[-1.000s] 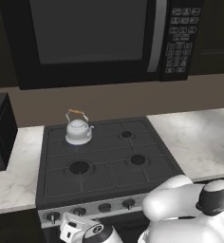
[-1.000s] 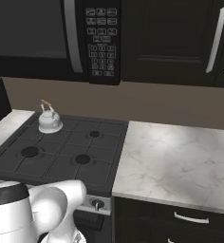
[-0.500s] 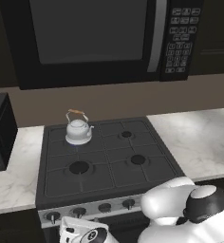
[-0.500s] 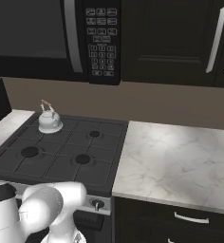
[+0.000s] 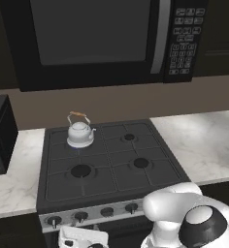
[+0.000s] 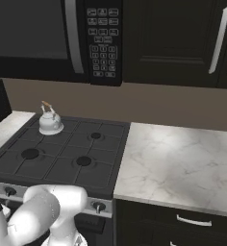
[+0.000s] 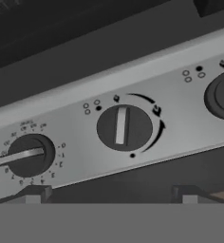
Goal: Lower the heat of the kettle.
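The small white kettle (image 5: 79, 134) (image 6: 50, 124) stands upright on the back left burner of the black stove (image 5: 111, 167). Below the cooktop's front edge, my gripper (image 7: 111, 197) faces the silver knob panel (image 7: 180, 118) and is open, holding nothing. One fingertip (image 7: 35, 193) shows at each side of the hand view's bottom. A dark round knob (image 7: 124, 127) with a near-vertical white bar sits straight ahead between them, a short way off. Another knob (image 7: 29, 154) lies to its left, and a third knob (image 7: 223, 95) at the right edge.
A row of knobs (image 5: 80, 216) runs along the stove's front. A black microwave (image 5: 102, 38) hangs above the stove. Marble counter (image 6: 178, 168) extends right; a dark appliance (image 5: 0, 133) stands on the left counter. Dark drawers (image 6: 192, 223) sit below the right counter.
The arm's dark joint has sunk lower and shifted a little left, and the hand has dropped slightly in front of the stove. The kettle has not moved.
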Motion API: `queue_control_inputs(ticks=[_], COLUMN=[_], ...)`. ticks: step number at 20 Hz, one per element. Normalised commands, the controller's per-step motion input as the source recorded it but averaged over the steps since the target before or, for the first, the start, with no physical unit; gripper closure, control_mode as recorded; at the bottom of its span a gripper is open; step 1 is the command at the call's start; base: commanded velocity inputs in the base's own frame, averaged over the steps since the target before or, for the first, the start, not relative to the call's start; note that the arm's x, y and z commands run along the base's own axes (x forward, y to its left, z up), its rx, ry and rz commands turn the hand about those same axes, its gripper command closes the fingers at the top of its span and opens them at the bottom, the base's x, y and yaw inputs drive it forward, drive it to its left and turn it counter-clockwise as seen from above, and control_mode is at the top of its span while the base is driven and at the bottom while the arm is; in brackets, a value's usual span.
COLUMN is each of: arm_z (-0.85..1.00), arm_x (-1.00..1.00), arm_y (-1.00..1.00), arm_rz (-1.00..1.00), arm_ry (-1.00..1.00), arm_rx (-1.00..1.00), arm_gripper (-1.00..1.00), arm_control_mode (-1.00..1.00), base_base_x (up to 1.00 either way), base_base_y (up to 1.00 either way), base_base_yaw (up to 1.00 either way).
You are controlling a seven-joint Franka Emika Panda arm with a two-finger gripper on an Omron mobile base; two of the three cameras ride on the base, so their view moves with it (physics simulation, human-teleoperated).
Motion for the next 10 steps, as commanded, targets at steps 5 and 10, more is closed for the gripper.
queue_control_inputs(ticks=[5, 10], arm_z=[0.00, -0.01], arm_x=[0.08, 0.10], arm_y=[0.01, 0.00], arm_rz=[0.00, 0.01], arm_ry=[-0.10, -0.10], arm_rx=[0.00, 0.00], arm_gripper=[-1.00, -1.00], arm_control_mode=[-1.00, -1.00], base_base_x=[0.00, 0.00], base_base_y=[0.00, 0.00], base_base_yaw=[0.00, 0.00])
